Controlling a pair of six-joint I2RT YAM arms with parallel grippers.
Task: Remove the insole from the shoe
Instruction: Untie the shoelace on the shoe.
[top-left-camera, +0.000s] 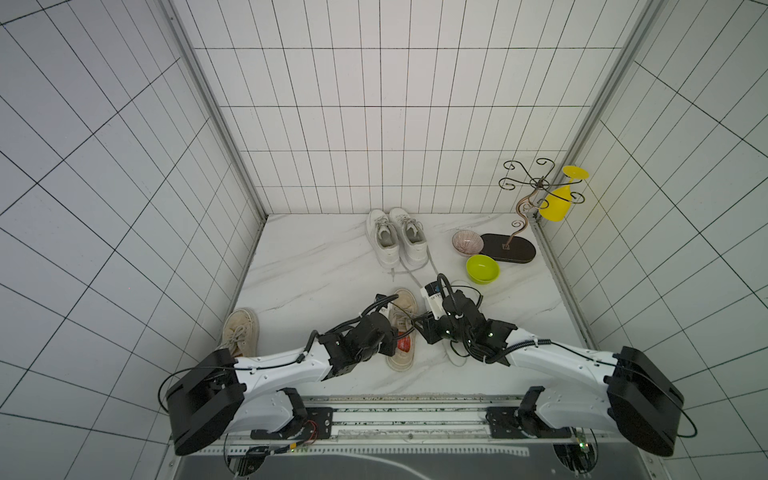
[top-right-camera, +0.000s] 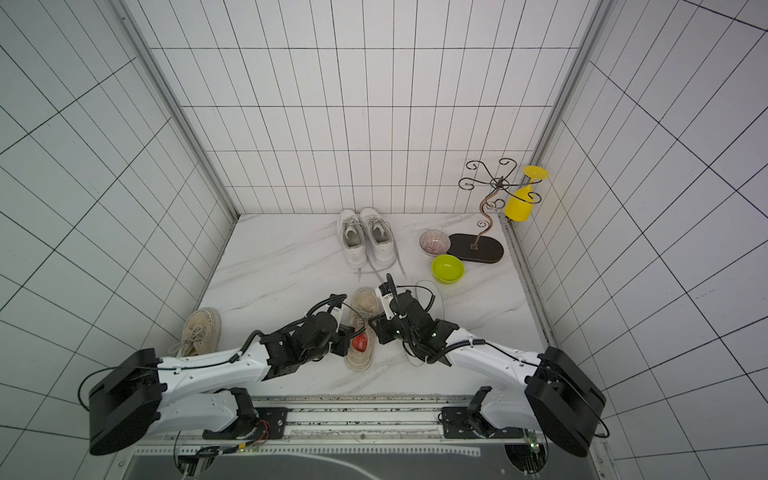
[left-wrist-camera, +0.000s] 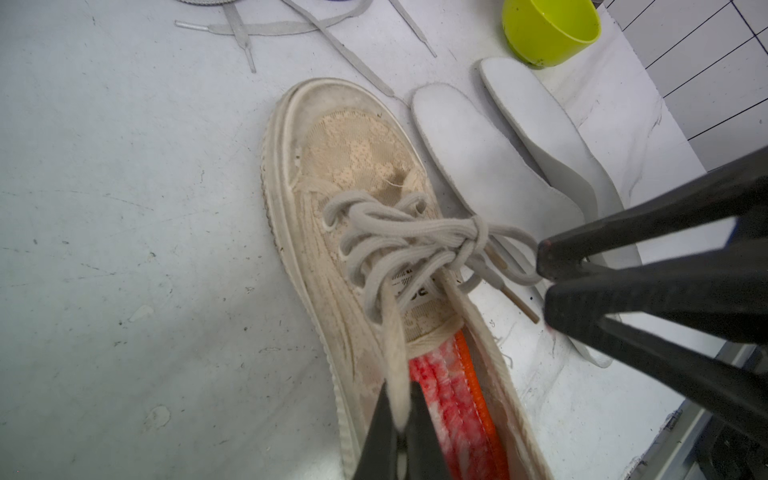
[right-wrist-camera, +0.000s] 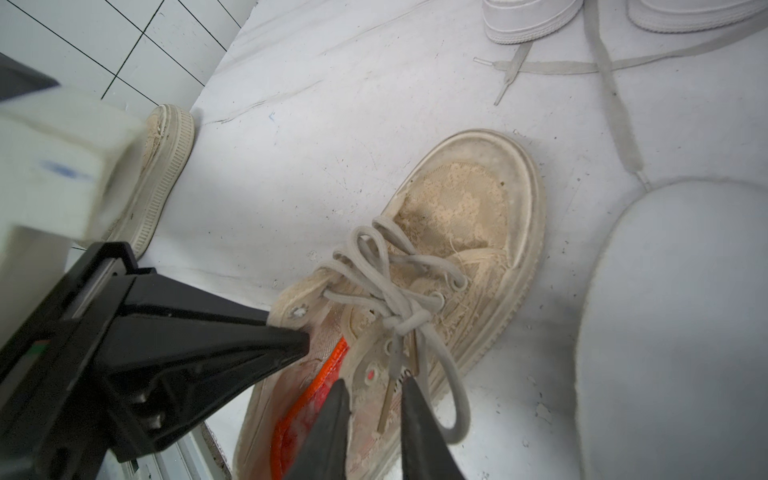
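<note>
Shoe (left-wrist-camera: 353, 166): beige, laced, upright on table (top-left-camera: 316, 266).
Insole (left-wrist-camera: 449, 395): red-orange, inside shoe, showing at opening.
Left gripper (left-wrist-camera: 401, 390): clamped on shoe's side wall.
Right gripper (right-wrist-camera: 374, 380): jaws slightly apart, over opposite side wall.

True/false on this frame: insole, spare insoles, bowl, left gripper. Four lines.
1. The red insole sits inside the beige shoe. True.
2. Two white insoles lie on the table beside that shoe. True.
3. The green bowl is turned upside down. False: it stands upright, open side up.
4. The left gripper hangs wide open above the shoe. False: it is shut on the shoe's side edge.
</note>
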